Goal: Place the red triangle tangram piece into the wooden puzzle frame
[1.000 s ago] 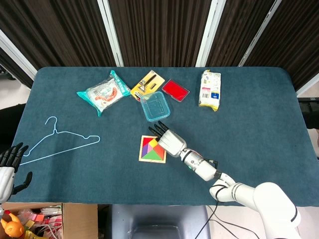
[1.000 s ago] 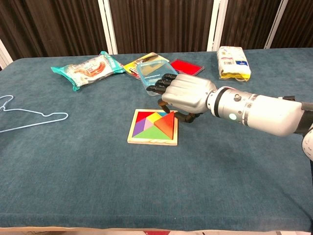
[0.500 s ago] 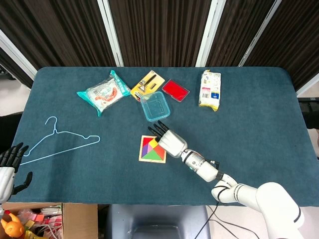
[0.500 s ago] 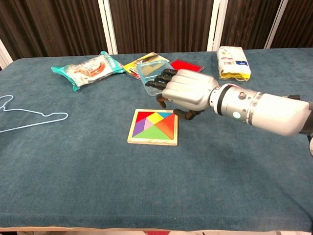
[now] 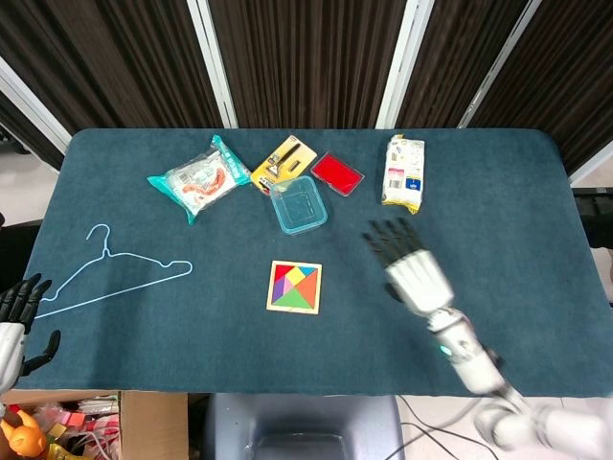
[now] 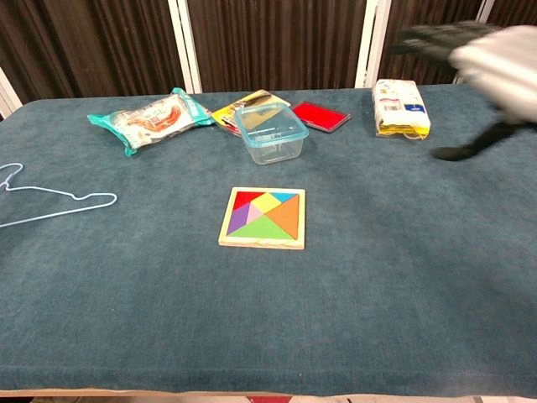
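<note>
Left hand [image 5: 17, 321] at the near left table corner, off the cloth edge, fingers apart, holding nothing. Below it, a cardboard box [image 5: 105, 422] with toys.

Right hand [image 5: 414, 270] raised over the middle right part of the table [image 5: 498, 287], fingers spread, empty; blurred in both views, so finer finger pose cannot be told. In the chest view it sits high at the upper right [image 6: 491, 59].

Wooden puzzle frame [image 6: 263, 217] lies flat near table centre, well apart from both hands. Red triangle tangram piece [image 6: 247, 198] sits inside the frame at its upper left corner, flush with the other coloured pieces; frame looks fully filled.

Blue wire hanger [image 5: 115, 268] lies flat toward the left edge.

Farther back: clear plastic container [image 6: 270, 133] just behind the frame, lid on. Behind it, a yellow card pack [image 5: 283, 161] and a flat red case [image 5: 337, 173], side by side. Teal snack bag [image 5: 198, 178] to the left of these. White and yellow packet [image 5: 404, 172] at far right.

Dark curtains [image 5: 306, 57] behind the table.
</note>
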